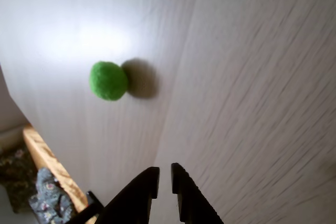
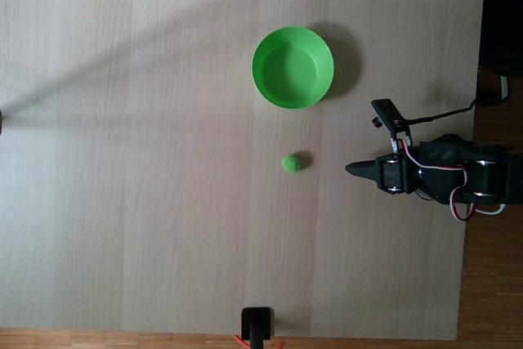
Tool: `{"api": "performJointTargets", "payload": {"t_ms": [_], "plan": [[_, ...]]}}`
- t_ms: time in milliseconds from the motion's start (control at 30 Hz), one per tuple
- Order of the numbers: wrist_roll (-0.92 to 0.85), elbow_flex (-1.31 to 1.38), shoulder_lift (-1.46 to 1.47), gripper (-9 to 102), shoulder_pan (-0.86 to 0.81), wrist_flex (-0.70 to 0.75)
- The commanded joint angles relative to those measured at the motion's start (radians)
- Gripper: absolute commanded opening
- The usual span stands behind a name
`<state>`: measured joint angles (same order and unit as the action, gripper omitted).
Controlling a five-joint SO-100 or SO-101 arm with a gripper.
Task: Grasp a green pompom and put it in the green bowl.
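While the gripper (image 2: pixel 353 169) sat nearly closed and empty near the green pompom (image 1: pixel 108 81), the reach seemingly awaited opened jaws

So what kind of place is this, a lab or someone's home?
Probably a home or hobby setup, though I can't be sure: a pale wood-grain table stands on a wooden floor, with just a green bowl, a green pompom and one small arm on it.
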<state>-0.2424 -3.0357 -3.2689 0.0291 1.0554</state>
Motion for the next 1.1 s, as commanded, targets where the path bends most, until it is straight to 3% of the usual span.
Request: {"api": "performJointTargets", "payload": {"t_ms": [0,500,1067], "plan": [[0.005,0.009,-0.005,1,0.005,0.0],[0.005,0.153,0.072,1,-0.003,0.0],[0.005,0.741,0.94,1,-0.006,-0.005]]}}
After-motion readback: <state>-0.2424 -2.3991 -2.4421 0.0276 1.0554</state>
